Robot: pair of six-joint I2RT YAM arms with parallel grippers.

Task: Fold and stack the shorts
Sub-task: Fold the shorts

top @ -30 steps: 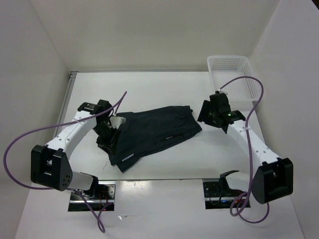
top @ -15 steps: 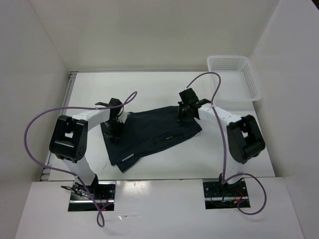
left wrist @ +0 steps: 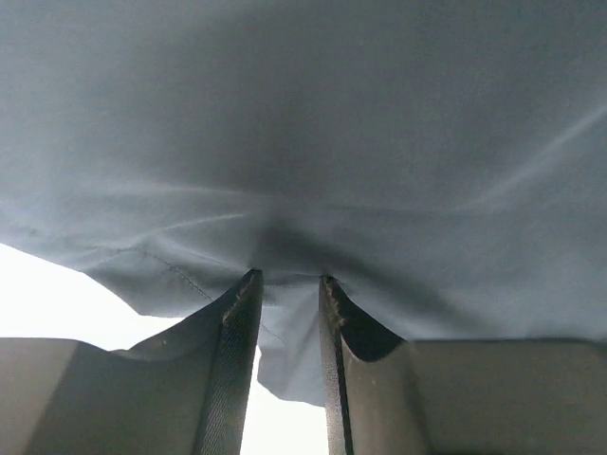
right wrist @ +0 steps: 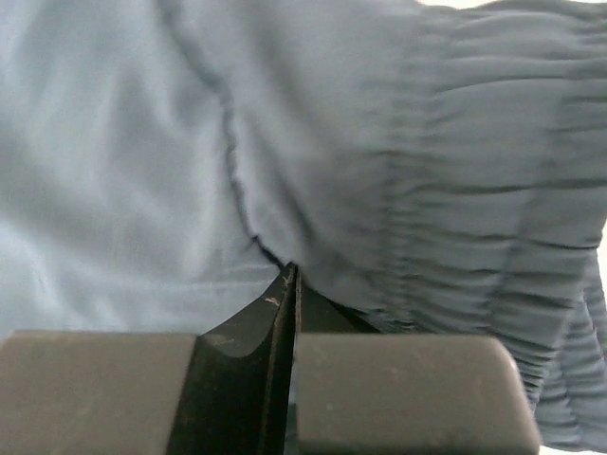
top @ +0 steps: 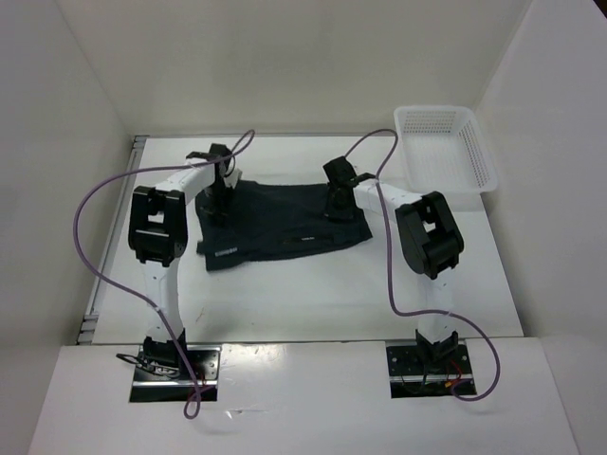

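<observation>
The dark shorts point(top: 285, 223) lie spread across the middle of the table, with small white label marks point(top: 305, 240) near their front edge. My left gripper point(top: 218, 197) sits at their far left corner. In the left wrist view its jaws point(left wrist: 286, 277) stand narrowly apart with a fold of the shorts point(left wrist: 303, 142) bunched between them. My right gripper point(top: 335, 207) is at the far right corner. In the right wrist view its jaws point(right wrist: 292, 268) are pressed together on a pucker of the shorts point(right wrist: 142, 142), just beside the gathered waistband point(right wrist: 493, 171).
A white mesh basket point(top: 446, 142) stands at the back right corner of the table, to the right of the right arm. White walls close in the table on three sides. Purple cables loop above both arms.
Both arms have stretched out toward the far side. The right gripper has shut on the shorts' right corner. The shorts have been drawn away from the near edge and lie straighter.
</observation>
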